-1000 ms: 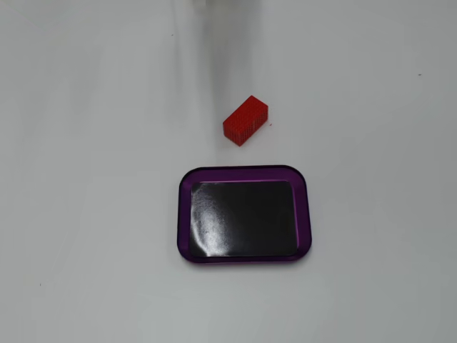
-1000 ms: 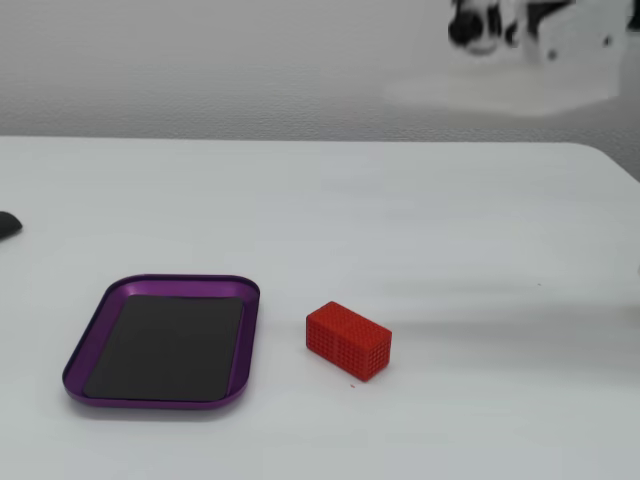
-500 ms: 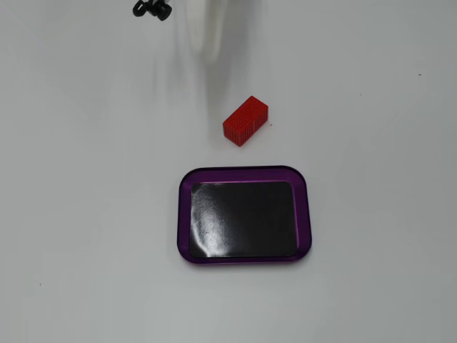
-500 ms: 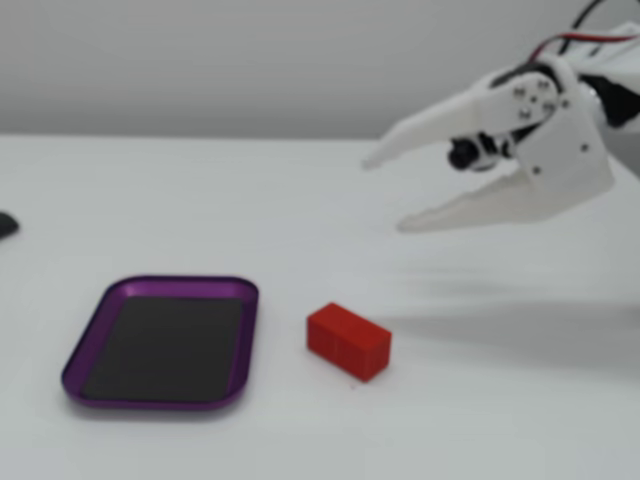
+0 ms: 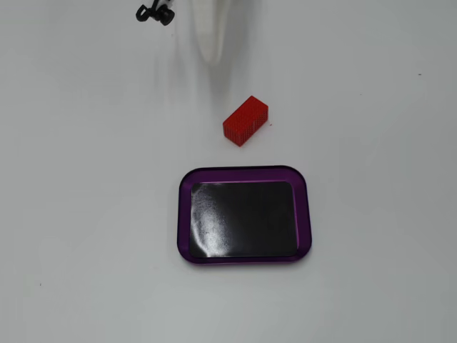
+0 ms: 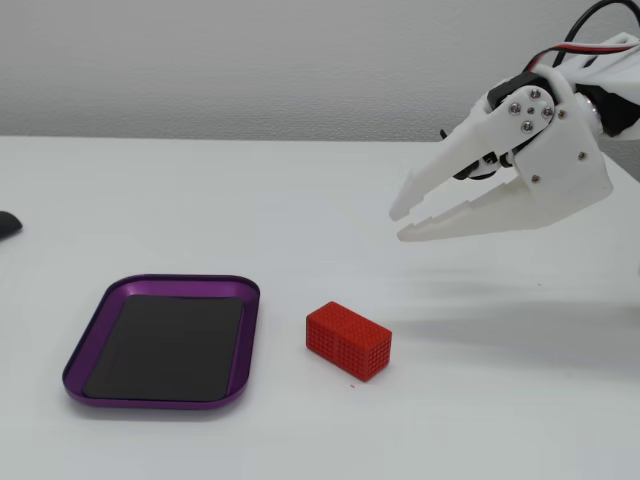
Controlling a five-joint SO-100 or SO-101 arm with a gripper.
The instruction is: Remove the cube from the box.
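Observation:
The red cube [image 5: 245, 121] lies on the white table outside the box, a short way beyond the tray's far rim; in the other fixed view it [image 6: 348, 340] sits just right of the tray. The box [image 5: 184, 214] is a purple-rimmed tray with a glossy black floor and nothing in it; it also shows at the lower left of the other fixed view [image 6: 250, 330]. My white gripper [image 6: 401, 224] hangs in the air above and to the right of the cube, jaws slightly apart and empty. In the top-down fixed view only its blurred white tip [image 5: 211, 57] shows.
A small black part [image 5: 156, 12] sits at the top edge of the top-down view. A dark object [image 6: 6, 223] lies at the left edge of the table. A grey wall stands behind the table.

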